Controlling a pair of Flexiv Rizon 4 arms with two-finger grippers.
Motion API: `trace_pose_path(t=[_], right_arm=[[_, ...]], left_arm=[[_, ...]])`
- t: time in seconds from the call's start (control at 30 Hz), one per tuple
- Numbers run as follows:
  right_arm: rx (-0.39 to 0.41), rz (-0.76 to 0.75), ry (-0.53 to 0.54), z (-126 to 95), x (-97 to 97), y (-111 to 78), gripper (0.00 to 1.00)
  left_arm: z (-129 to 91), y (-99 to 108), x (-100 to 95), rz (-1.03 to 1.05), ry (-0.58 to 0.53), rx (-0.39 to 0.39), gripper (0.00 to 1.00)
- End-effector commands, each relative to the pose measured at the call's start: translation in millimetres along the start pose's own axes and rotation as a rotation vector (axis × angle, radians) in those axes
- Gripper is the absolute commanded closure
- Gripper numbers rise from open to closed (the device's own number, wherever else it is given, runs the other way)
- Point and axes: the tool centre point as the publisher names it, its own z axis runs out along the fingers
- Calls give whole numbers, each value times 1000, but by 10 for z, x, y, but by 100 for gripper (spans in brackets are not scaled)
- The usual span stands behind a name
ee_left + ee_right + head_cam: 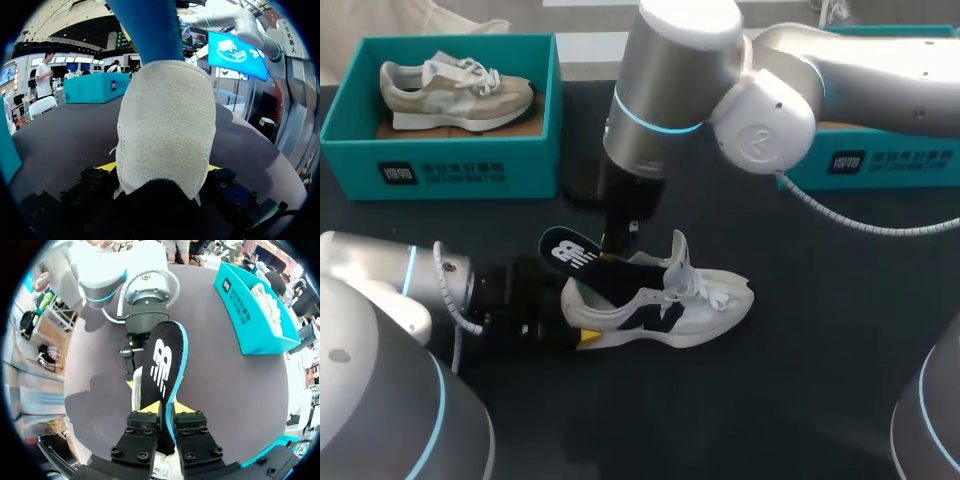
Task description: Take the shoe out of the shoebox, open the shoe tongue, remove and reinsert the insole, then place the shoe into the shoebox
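A white shoe with black side marks point(670, 300) lies on the dark table, toe to the right. My left gripper point(582, 325) comes in from the left, shut on its heel. In the left wrist view the pale heel point(165, 130) fills the space between the yellow-tipped fingers of that gripper point(162, 167). A black insole with a blue edge point(570, 252) sticks out of the shoe's mouth, slanting up toward the heel. My right gripper point(615, 250) comes down from above and is shut on the insole point(160, 365), which runs between its fingers point(167, 412).
A teal shoebox point(440, 170) at the back left holds a beige shoe point(455, 92). A second teal box point(890, 160) stands at the back right, partly behind my right arm. Dark bare table lies in front of the shoe.
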Motion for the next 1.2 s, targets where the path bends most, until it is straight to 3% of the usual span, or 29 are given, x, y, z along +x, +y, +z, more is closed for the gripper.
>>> trace_pose_path(t=[0.03, 0.07, 0.1, 0.6, 0.63, 0.97, 1.03, 1.1, 1.2], right_arm=[[-111, 85, 201, -2, -49, -95, 0], [-164, 120, 215, -35, -40, -124, 0], [-241, 89, 302, -71, -24, -113, 0], [-241, 89, 302, -71, -24, -113, 0], [-218, 81, 267, -74, -34, -107, 0], [-316, 138, 385, 18, 38, 154, 0], [-349, 136, 406, 108, 47, 179, 22], [-372, 130, 430, 188, 59, 208, 27], [-386, 131, 449, 261, 77, 233, 21]], left_arm=[[10, 14, -3, -1, 1, -3, 100], [10, 14, -3, -1, 1, -3, 100], [10, 14, -3, -1, 1, -3, 100], [10, 14, -3, -1, 1, -3, 100], [10, 14, -3, -1, 1, -3, 100], [10, 14, -3, -1, 1, -3, 100], [10, 14, -3, -1, 1, -3, 100], [10, 14, -3, -1, 1, -3, 100], [10, 14, -3, -1, 1, -3, 100]])
